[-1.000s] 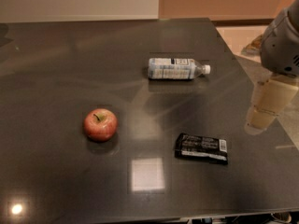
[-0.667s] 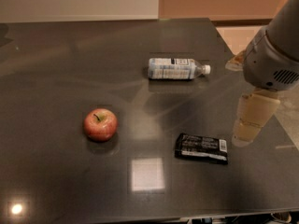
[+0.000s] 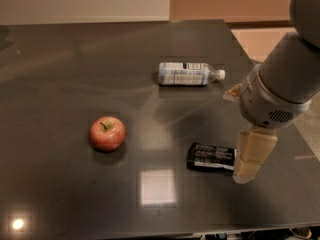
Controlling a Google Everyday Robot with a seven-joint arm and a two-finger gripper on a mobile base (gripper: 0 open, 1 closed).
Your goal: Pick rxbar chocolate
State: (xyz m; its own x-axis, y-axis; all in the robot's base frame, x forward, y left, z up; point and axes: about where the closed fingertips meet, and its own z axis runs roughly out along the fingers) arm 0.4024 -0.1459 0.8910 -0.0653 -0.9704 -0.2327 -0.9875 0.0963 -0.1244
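The rxbar chocolate (image 3: 210,157) is a flat black wrapped bar with white lettering, lying on the dark table (image 3: 60,64) at the front right. My gripper (image 3: 251,159) hangs from the grey arm at the right, its pale fingers (image 3: 254,151) pointing down. It sits right at the bar's right end and covers that end. It holds nothing that I can see.
A clear water bottle (image 3: 189,73) with a pale label lies on its side at the back middle. A red apple (image 3: 107,133) stands left of the bar. The table's right edge runs close behind the arm. A bright light patch (image 3: 157,186) reflects near the front.
The arm has swung left and down from the table's right edge. The gripper now stands at the bar's right end. The bar, bottle and apple have not moved.
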